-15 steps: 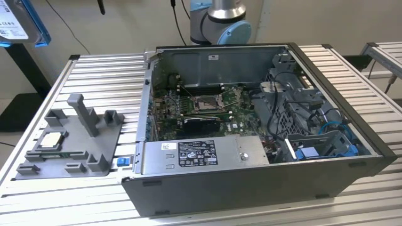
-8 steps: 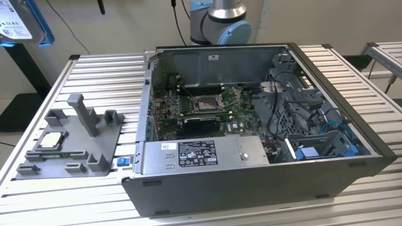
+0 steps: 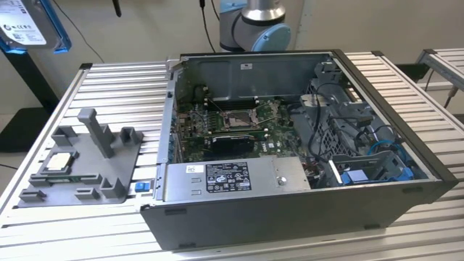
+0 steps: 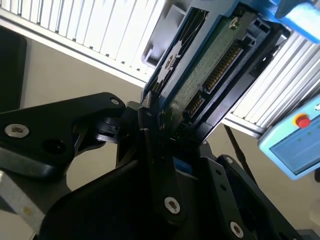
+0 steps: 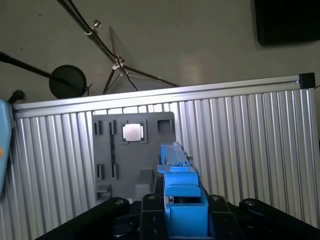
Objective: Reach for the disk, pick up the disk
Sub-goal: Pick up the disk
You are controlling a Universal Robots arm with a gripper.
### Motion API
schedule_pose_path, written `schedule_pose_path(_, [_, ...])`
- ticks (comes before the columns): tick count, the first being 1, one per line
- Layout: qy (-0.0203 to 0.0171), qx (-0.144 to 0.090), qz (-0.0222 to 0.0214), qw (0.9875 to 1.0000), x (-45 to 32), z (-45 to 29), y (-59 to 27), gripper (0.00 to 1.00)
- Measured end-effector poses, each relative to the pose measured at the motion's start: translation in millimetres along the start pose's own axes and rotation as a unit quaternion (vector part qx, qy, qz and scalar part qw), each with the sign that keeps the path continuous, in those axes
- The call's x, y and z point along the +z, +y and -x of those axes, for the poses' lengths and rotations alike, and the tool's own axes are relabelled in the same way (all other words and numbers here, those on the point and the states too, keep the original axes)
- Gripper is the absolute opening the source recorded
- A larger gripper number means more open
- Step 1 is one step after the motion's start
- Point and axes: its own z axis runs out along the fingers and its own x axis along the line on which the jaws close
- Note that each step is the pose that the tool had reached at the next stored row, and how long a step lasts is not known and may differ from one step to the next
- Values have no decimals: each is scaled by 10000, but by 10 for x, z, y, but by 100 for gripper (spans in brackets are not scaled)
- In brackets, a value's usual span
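Note:
The disk (image 3: 27,24), silver with a white label and a blue side frame, hangs high in the air at the exterior view's upper left, off the table. In the second wrist view its green circuit board and connector (image 4: 210,75) face the camera, and my gripper (image 4: 167,125) is shut on its near end with black fingers (image 4: 150,125) on either side. In the first wrist view the disk's blue frame (image 5: 182,192) stands edge-on between the gripper's black links, above the slatted table.
An open computer case (image 3: 290,163) fills the table's middle. A grey fixture plate (image 3: 87,174) with a small square silver chip (image 3: 60,161) lies at the exterior view's left. The arm's base (image 3: 254,24) stands behind the case. A control pendant (image 4: 295,145) hangs nearby.

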Motion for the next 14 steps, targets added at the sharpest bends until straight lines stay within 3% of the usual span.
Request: schedule_pose_path(14, [-1,0,0,10000,-10,43,-340,0])
